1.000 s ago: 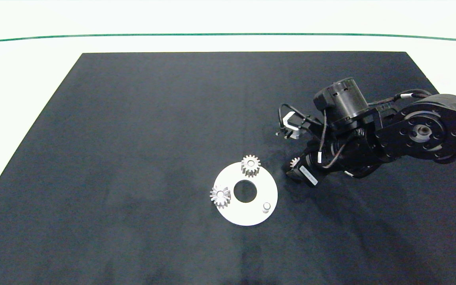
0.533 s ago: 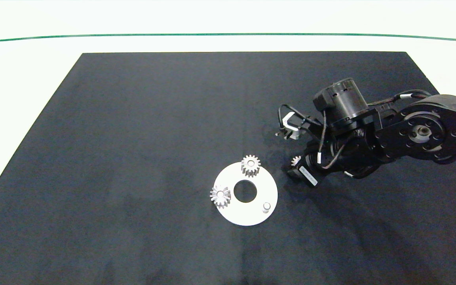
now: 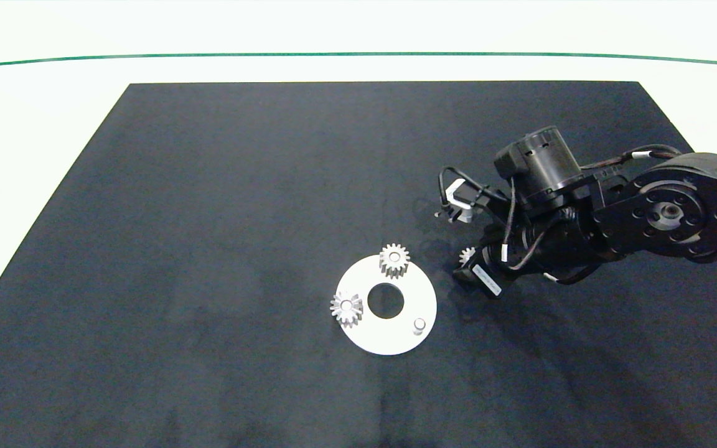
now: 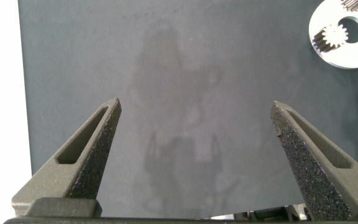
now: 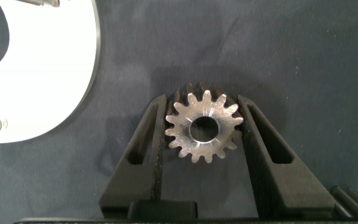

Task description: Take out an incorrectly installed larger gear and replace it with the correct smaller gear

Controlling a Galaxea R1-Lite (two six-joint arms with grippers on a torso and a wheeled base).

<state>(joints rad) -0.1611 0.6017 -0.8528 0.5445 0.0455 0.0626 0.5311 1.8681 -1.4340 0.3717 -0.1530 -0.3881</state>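
My right gripper pinches the smaller gear across its teeth: rigid, slick metal, dense for its size.

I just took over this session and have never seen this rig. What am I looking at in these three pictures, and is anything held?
The overhead picture looks down on a black mat. The right gripper comes in from the right. The other two pictures come from cameras on each wrist. The right wrist view shows that gripper's fingers closed on the smaller gear, beside a white disc. The disc carries two gears and one bare peg. The left gripper hangs open over bare mat, holding nothing.
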